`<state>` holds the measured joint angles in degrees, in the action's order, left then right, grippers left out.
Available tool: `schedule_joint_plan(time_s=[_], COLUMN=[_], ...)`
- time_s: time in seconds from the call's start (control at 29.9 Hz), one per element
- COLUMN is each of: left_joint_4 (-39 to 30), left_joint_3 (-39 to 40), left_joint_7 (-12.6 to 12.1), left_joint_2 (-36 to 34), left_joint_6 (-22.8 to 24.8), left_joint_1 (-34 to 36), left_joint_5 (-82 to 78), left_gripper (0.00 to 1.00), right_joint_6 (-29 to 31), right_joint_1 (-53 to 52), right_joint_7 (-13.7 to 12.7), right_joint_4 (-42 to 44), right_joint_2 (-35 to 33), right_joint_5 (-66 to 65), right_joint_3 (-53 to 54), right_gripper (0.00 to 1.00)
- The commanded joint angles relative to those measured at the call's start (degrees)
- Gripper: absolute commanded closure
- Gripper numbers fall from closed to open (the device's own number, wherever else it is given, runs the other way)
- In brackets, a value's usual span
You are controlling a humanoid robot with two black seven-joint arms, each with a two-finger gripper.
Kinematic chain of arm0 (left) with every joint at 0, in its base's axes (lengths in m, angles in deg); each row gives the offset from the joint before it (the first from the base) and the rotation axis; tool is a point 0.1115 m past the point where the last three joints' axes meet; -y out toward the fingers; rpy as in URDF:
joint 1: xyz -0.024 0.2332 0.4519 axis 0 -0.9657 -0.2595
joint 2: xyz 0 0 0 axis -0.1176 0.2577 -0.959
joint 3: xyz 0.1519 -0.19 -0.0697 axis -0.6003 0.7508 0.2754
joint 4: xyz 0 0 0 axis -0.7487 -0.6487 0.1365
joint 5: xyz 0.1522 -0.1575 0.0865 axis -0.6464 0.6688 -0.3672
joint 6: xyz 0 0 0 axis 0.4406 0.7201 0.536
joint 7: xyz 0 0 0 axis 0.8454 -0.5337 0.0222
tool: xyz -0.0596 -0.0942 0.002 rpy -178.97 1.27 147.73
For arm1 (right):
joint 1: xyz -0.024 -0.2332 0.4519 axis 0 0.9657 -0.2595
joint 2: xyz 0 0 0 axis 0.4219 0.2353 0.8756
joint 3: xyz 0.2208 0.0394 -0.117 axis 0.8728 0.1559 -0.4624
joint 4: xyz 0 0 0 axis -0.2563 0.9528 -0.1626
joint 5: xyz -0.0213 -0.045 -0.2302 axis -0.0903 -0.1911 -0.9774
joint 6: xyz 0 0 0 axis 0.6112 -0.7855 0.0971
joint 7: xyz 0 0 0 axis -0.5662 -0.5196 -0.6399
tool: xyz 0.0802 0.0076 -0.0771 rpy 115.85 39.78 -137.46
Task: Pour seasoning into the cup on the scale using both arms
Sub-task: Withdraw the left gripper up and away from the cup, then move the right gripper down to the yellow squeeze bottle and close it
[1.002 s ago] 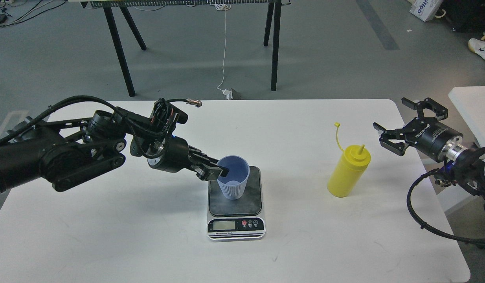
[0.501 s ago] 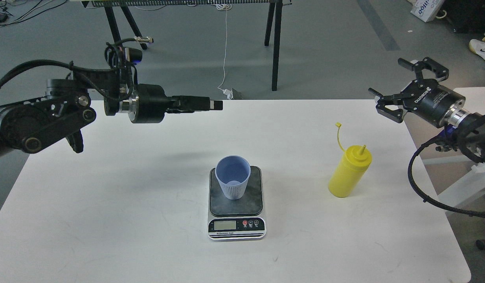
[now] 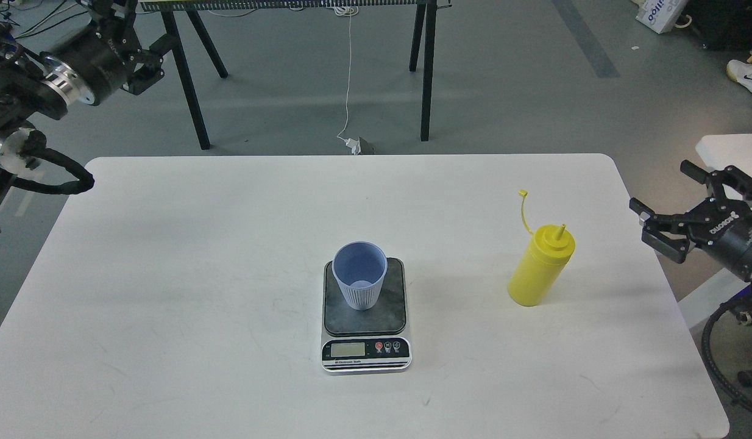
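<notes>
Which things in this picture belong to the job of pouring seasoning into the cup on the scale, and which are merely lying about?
Belong to the job:
yellow seasoning bottle
blue cup
scale
right gripper
left gripper

Just lying about:
white table bearing them
black trestle legs
white cable on the floor
white shoe

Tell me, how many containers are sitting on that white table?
2: a blue cup standing on the scale mid-table, and a yellow squeeze bottle standing to its right. None seems hidden.
</notes>
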<state>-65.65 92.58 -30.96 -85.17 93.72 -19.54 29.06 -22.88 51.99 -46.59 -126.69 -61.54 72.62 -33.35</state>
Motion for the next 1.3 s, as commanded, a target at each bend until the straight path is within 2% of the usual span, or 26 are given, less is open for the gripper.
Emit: schedule_joint_plan(time_s=[0.0,0.17,0.3,0.7,1.27], left_joint_4=[1.13,1.13,1.13,1.13,1.13], left_joint_3=[1.37,1.55,1.46,1.20,1.11], left_joint_7=[-0.01,-0.10,-0.19,-0.28,-0.28], left_joint_2=[1.07,1.16,1.25,1.25,1.25], left_joint_6=[0.00,0.00,0.00,0.00,0.00], left_joint_1=[-0.16,-1.30,-1.39,-1.82,-2.44], left_joint_5=[1.56,1.47,1.39,1.12,0.86], left_gripper=[0.02,0.02,0.02,0.02,0.02], right_joint_6=[0.00,0.00,0.00,0.00,0.00], right_joint_1=[6.10,8.84,8.93,5.95,0.49], right_joint_7=[0.00,0.00,0.00,0.00,0.00], right_joint_4=[-2.72,-2.82,-2.38,4.47,9.66], right_joint_2=[-0.12,0.76,4.26,13.23,20.62], right_joint_5=[-0.02,-0.55,-2.04,-7.49,-12.50], right_joint_3=[-0.29,-1.26,-1.61,-1.96,-2.05], right_gripper=[0.01,0.01,0.01,0.01,0.01])
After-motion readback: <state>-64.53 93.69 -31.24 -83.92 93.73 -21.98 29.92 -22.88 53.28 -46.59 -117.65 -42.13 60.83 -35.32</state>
